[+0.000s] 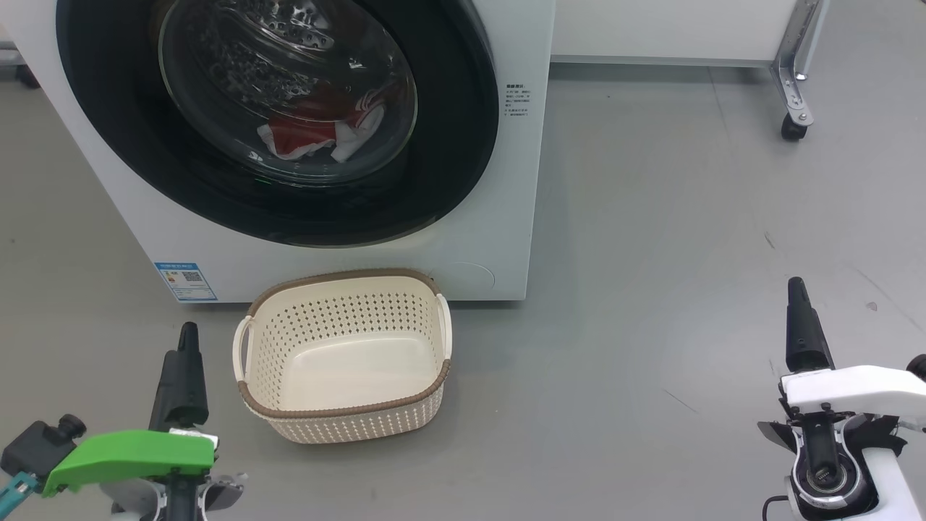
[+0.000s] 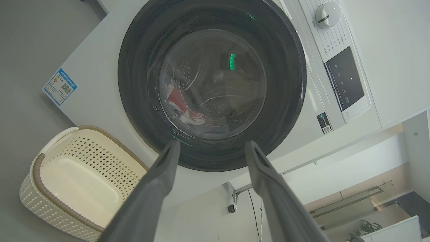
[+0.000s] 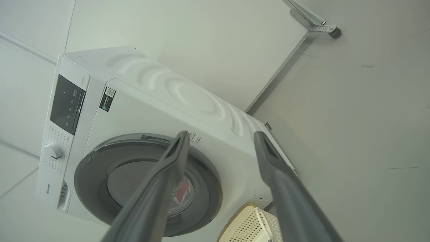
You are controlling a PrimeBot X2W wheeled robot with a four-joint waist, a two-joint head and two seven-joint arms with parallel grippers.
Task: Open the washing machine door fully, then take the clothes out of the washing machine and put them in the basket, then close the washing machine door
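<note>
The washing machine [image 1: 510, 217] stands straight ahead with its door [image 1: 463, 145] shut. Red and white clothes [image 1: 318, 130] lie in the drum behind the glass, and the left wrist view also catches the clothes [image 2: 176, 101]. The cream basket [image 1: 347, 427] sits on the floor against the machine's front, with nothing in it. My left gripper [image 1: 189, 331] hangs open at the lower left, just left of the basket. In its own view the left gripper [image 2: 213, 144] faces the door [image 2: 141, 84]. My right gripper [image 1: 796, 286] is open far to the right, over bare floor, and holds nothing.
A white unit on a metal leg with a caster [image 1: 793, 130] stands at the back right. Grey floor [image 1: 651, 289] stretches between the machine and my right arm. The machine's dial [image 2: 327, 15] and dark display [image 2: 346, 79] sit above the door.
</note>
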